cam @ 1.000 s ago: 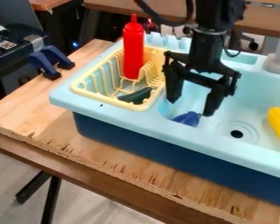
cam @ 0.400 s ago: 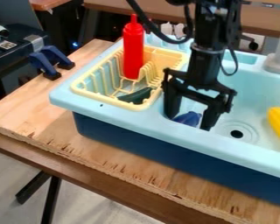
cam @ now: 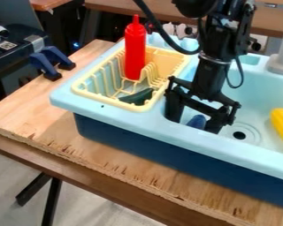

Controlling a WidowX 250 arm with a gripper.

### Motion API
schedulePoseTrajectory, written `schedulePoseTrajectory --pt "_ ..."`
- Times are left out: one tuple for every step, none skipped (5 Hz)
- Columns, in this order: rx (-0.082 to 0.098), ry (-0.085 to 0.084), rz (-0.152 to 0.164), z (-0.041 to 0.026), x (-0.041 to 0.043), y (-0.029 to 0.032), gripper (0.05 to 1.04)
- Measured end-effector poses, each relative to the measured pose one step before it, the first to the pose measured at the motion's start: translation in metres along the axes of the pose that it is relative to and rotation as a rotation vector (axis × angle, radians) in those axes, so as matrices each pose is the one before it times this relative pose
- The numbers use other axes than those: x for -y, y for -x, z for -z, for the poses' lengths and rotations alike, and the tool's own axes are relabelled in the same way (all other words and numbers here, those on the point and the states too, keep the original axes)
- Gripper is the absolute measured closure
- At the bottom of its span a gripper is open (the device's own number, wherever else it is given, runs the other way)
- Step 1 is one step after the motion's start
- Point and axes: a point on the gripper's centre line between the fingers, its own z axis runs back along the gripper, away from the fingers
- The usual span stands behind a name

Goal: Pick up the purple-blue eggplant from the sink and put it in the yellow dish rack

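1. While the black arm (cam: 212, 75) comes down from the top of the view, its end effector (cam: 193, 125) hangs low inside the basin of the light blue sink (cam: 99, 108), close to the front wall.
2. The end effector is open: its two fingers stand apart, with a blue object (cam: 197, 121) between them. Whether either finger touches the object cannot be told.
3. That blue object sits low in the basin, near its front left corner as seen in the view, and is partly hidden by the end effector.
4. Just beside the end effector, the round drain (cam: 239, 135) shows in the basin floor, with a yellow object (cam: 282, 126) farther right, at the view's edge.
5. Left of the basin, a pale yellow dish rack (cam: 102, 99) is set into the sink. A red bottle (cam: 134, 50) stands upright in it, and a dark green object (cam: 138, 96) lies near its front corner.
6. A grey faucet (cam: 282, 62) rises behind the basin at the right.
7. The sink, dark blue below its rim, rests on a wooden counter (cam: 25, 110); two blue and black clamps (cam: 51, 62) are at the counter's left edge.
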Motion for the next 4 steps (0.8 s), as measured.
schedulePoseTrajectory --pt "0.0046 0.0031 -0.0059 0.00353 0.00437 0.00391 0.12" --pt "0.0059 0.0205 -0.0223 0.00665 0.00221 0.00461 0.384" --pt "0.0038 -0.0021 -0.0164 0.00051 -0.00025 -0.0009 0.424" --pt "-0.0025 -0.0023 -0.0121 0.0 -0.00037 0.0004 0.424"
